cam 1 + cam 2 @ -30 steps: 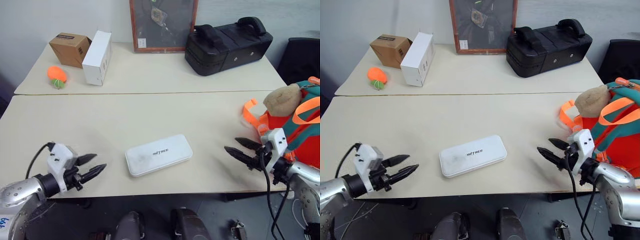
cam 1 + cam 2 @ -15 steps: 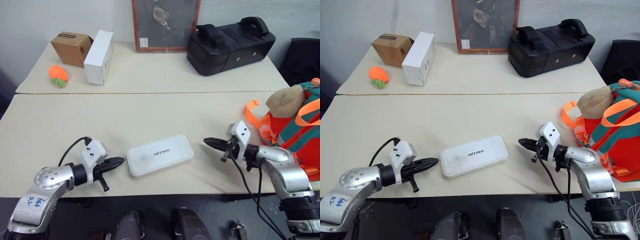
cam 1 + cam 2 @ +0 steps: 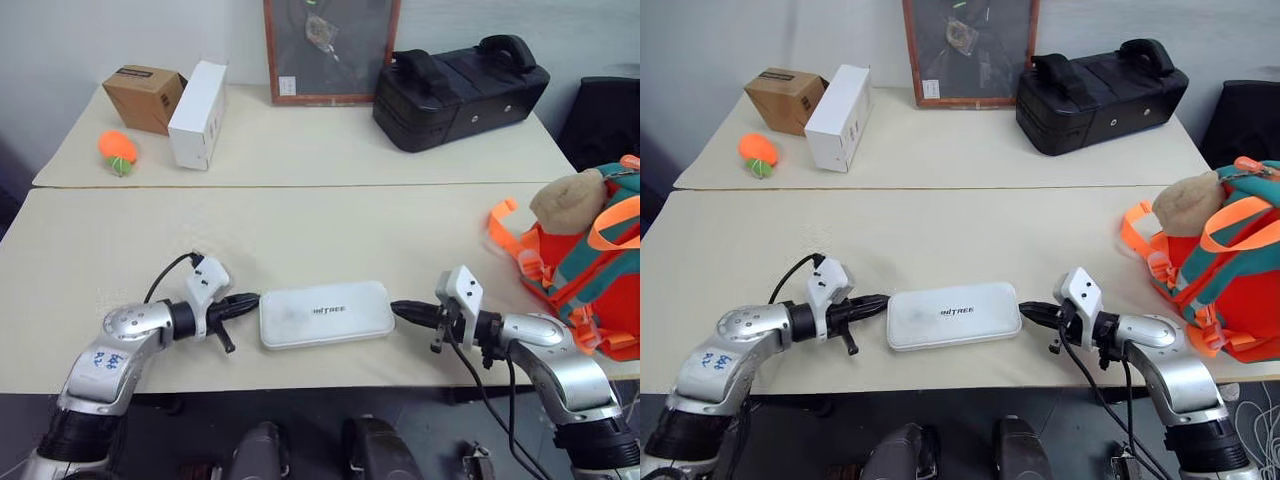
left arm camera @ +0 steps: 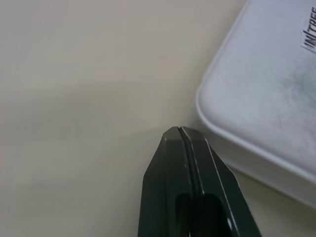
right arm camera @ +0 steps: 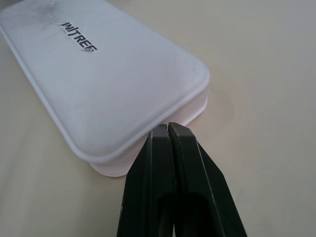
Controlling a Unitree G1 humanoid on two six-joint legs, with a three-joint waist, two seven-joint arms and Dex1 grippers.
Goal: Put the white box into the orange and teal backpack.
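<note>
The white box [image 3: 325, 313] lies flat near the front edge of the tan table [image 3: 300, 230]. My left gripper [image 3: 250, 299] is clenched tight, with nothing in it, and its tip is at the box's left end. My right gripper [image 3: 398, 308] is clenched tight too, empty, and its tip is right at the box's right end. The orange and teal backpack [image 3: 585, 270] sits at the table's right edge, well apart from the box, with a tan plush bear [image 3: 568, 202] on top.

Table lies between the white box [image 3: 325, 313] and the orange and teal backpack [image 3: 590, 275]; my right gripper stands between them too.
</note>
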